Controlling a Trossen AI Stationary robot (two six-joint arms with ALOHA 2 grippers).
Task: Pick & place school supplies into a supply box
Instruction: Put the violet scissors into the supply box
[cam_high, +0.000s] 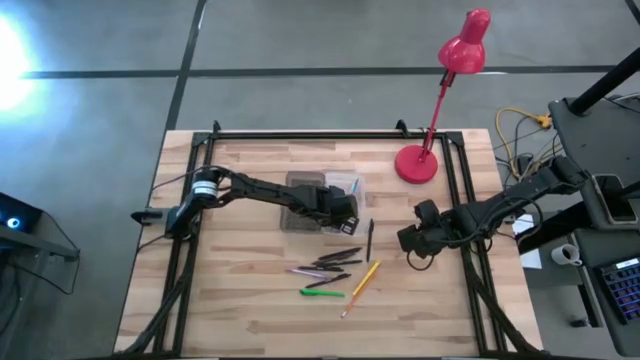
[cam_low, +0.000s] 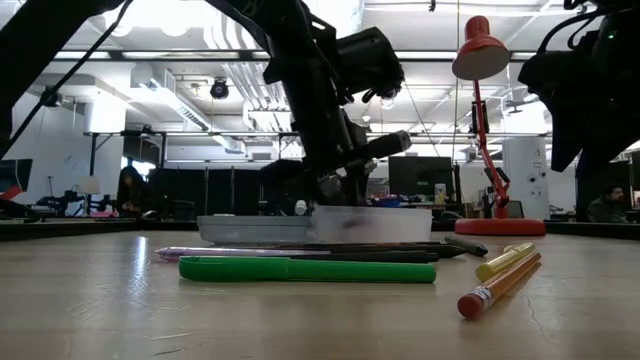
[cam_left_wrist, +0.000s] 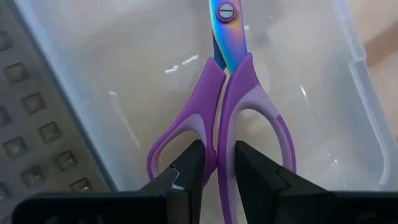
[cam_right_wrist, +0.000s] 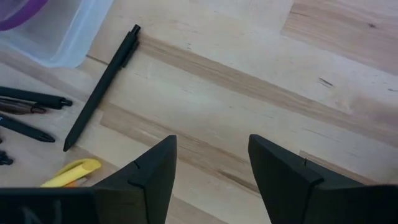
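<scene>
1. Left wrist view first: the left gripper has its two fingers pinched on the purple scissors, gripping where the two handle loops meet, blades pointing away into the supply box.

2. Scissors are inside the box's clear walls, right down at its translucent floor, and the ribbed lid lies open alongside. Whether the blades are actually resting on the floor, I cannot tell.

3. High view now: the supply box sits mid-table, a little toward the far edge, with the left gripper over its near right corner.

4. So the count: one item going in, not yet let go. Nothing else shows in the box from these angles.

5. Plenty left on the wood! Between the box and the near edge lie the green pen, the yellow pen, the orange pencil, and a fan of dark and pinkish pens.

6. One black pen lies apart, just off the box's right side, near the right arm.

7. Right gripper waits right of centre, fingers partly open over bare wood, holding nothing.

8. My call: early days, with the first placement nearly done and roughly ten slim pieces to go.

9. Red desk lamp stands by the far right corner, out of play.
</scene>
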